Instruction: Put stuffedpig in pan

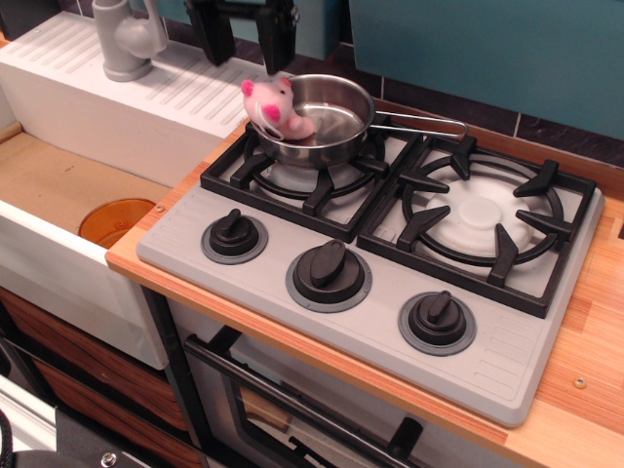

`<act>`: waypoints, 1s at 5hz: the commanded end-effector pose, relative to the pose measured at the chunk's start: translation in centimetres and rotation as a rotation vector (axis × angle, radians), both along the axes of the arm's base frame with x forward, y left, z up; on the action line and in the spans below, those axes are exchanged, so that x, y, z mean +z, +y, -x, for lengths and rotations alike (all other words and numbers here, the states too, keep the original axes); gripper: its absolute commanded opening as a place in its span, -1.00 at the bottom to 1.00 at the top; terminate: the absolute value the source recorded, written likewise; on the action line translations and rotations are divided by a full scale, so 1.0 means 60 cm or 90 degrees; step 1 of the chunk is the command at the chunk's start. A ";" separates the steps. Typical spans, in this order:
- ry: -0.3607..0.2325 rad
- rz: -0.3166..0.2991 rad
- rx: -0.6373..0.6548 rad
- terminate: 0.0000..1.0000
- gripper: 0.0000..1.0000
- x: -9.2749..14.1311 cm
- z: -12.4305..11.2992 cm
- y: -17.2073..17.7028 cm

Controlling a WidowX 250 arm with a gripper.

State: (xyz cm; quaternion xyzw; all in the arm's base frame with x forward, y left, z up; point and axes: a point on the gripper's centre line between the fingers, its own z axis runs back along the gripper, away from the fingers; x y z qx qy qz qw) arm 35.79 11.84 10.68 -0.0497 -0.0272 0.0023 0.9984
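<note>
Pig (274, 105): lies inside the pan against its near-left wall, head propped on the rim, directly below the jaws; nothing grips it.
Pan (336, 109): sits on the left burner, handle pointing right, away from the jaws.
Gripper (244, 39): above the pig, jaws spread, empty.
Judgement: placement appears complete.

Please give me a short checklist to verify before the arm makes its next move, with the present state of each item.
1. Pig is in the pan: ok, though it leans on the left rim.
2. Gripper is open and off the pig: ok.
3. Gripper is above the pan, apart from it: ok.
4. Pan sits on the left burner grate: ok.
5. Pig will not tip out: cannot tell.
</note>
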 end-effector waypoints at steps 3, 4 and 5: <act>-0.057 -0.050 -0.009 -1.00 1.00 0.064 -0.005 0.013; -0.051 -0.043 -0.014 -1.00 1.00 0.063 -0.010 0.016; -0.040 -0.060 -0.034 1.00 1.00 0.060 -0.015 0.021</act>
